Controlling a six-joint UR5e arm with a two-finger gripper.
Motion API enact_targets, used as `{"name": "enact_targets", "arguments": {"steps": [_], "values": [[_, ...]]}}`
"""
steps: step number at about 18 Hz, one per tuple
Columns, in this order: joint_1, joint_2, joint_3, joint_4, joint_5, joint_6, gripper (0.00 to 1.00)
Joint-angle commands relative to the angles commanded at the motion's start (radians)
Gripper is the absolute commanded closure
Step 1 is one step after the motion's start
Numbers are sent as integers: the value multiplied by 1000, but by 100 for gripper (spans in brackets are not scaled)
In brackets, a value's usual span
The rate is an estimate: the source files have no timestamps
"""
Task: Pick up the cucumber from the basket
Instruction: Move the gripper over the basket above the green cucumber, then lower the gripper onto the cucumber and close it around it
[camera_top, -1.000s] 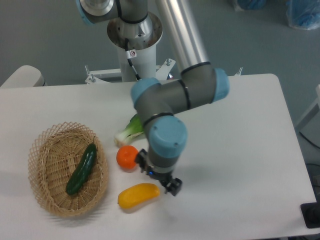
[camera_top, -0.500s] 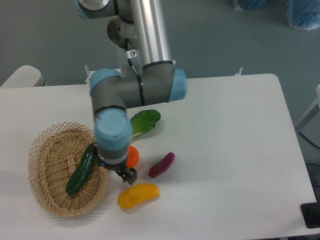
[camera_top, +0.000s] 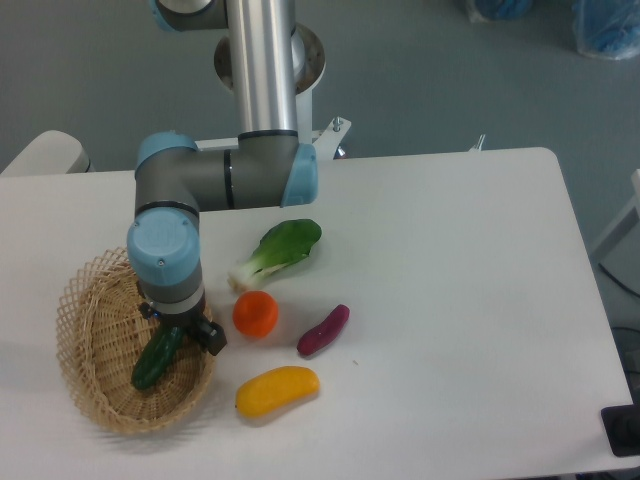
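Observation:
The dark green cucumber (camera_top: 154, 360) lies slanted in the tan wicker basket (camera_top: 85, 330) at the left of the table. Its upper half is hidden under the arm's wrist. My gripper (camera_top: 183, 332) hangs over the basket right above the cucumber's upper end. Only one dark finger (camera_top: 210, 339) shows at the basket's right rim. The wrist hides the open jaws, so I cannot tell whether they touch the cucumber.
To the right of the basket lie an orange fruit (camera_top: 255, 314), a yellow vegetable (camera_top: 277, 391), a small purple piece (camera_top: 324, 330) and a leafy bok choy (camera_top: 278, 249). The arm's base column (camera_top: 262, 60) stands at the table's far edge.
The arm has swung left from the middle of the table to over the basket. The gripper now covers the cucumber's upper end. The vegetables have not moved.

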Motion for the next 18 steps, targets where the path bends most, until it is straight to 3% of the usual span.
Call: {"name": "enact_targets", "arguments": {"steps": [10, 15, 16, 18], "values": [[-11, 0, -29, 12, 0, -64, 0], [-28, -8, -40, 54, 23, -86, 0], [-29, -11, -41, 57, 23, -86, 5], [-29, -11, -41, 55, 23, -88, 36]]}}
